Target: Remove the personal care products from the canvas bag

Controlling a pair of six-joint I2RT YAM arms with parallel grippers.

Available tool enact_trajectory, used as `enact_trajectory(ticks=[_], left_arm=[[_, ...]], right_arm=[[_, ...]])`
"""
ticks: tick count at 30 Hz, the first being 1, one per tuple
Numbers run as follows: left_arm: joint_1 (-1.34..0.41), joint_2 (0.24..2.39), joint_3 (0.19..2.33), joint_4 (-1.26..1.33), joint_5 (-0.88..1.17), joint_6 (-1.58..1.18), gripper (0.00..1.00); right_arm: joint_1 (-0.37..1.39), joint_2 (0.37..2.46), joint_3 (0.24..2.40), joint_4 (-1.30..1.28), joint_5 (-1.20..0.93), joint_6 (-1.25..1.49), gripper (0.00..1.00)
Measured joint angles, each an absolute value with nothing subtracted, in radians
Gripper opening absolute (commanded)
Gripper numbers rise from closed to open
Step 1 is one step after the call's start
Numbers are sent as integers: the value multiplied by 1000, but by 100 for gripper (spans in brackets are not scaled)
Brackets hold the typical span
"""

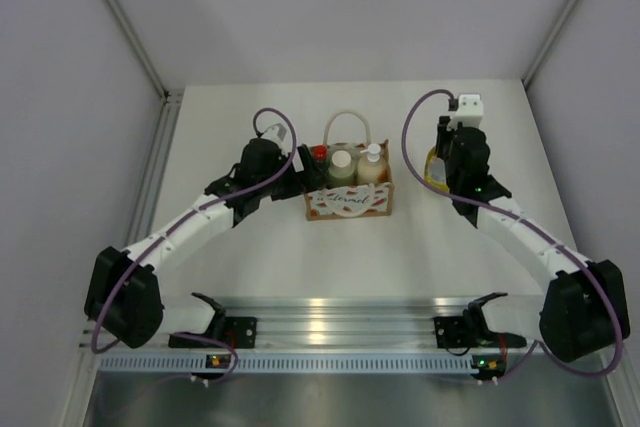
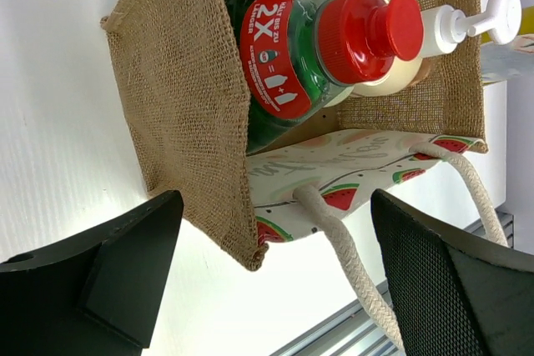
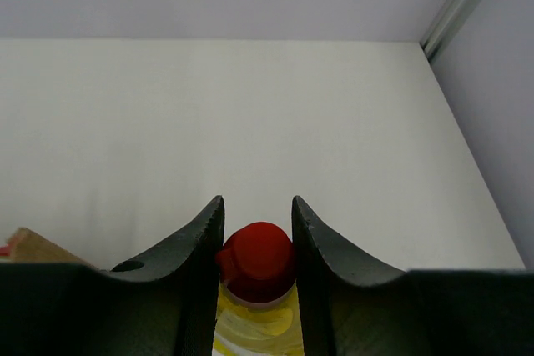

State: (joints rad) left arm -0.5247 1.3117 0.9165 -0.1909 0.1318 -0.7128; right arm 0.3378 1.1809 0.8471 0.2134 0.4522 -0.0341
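The canvas bag stands upright about midway between the left and right edges of the white surface, its printed front band facing the near edge; three bottles stand inside it, the dark green bottle with a red cap at the left end, the pale green bottle with a white cap in the middle, and the peach pump bottle at the right end; the left tool sits just beside the bag's left end, its fingers spread wide and holding nothing; farther back, towards the far right corner, the right tool is closed on the red cap of the yellow-green bottle, well apart from the bag; whether this bottle touches the surface I cannot tell.
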Motion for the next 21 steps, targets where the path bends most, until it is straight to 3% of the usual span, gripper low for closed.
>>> enact_trajectory(ticks=[11,15,18,21], left_arm=[[-525,1259,917,-253,110,-645,98],[-525,1234,922,-277,103,-622,98],[-525,1210,937,-295,87,-605,98],[-525,1185,949,-300,76,-595,98]], right_arm=[[329,1239,625,479,483,6,1],[329,1213,593,512,489,31,76],[329,1202,606,502,491,38,92],[329,1202,642,462,489,47,95]])
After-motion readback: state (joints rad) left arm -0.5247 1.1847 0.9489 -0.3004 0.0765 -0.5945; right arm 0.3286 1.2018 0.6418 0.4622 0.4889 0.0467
